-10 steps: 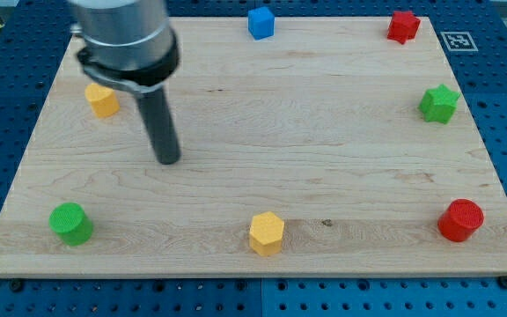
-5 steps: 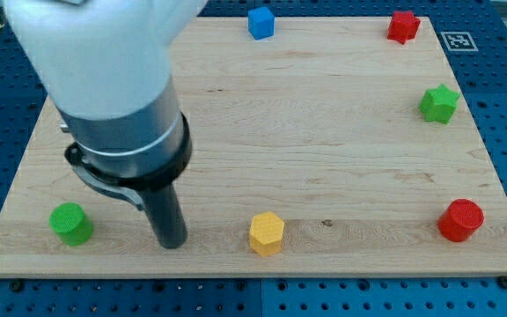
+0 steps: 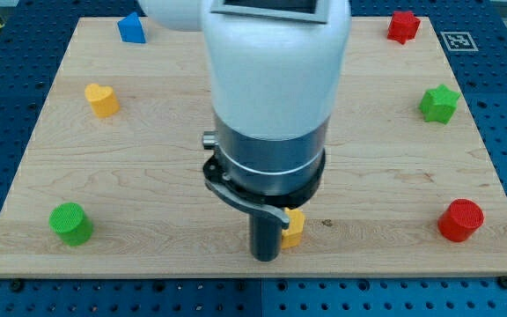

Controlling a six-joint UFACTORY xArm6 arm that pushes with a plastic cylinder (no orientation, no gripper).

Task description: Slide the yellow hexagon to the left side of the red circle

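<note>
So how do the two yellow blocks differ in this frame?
The yellow heart sits fully visible at the view's upper left, far from my tip. The yellow hexagon sits near the view's bottom edge, partly hidden behind the rod, right beside my tip on the view's right. Both share the same yellow colour and lie on the wooden board.

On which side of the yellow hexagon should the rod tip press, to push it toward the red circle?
Press its left face. The red circle lies far to the view's right, so the push should run rightward. My tip already stands at the left of the yellow hexagon, seemingly touching it. The hexagon is partly hidden by the rod, so I cannot tell which facet it meets.
</note>
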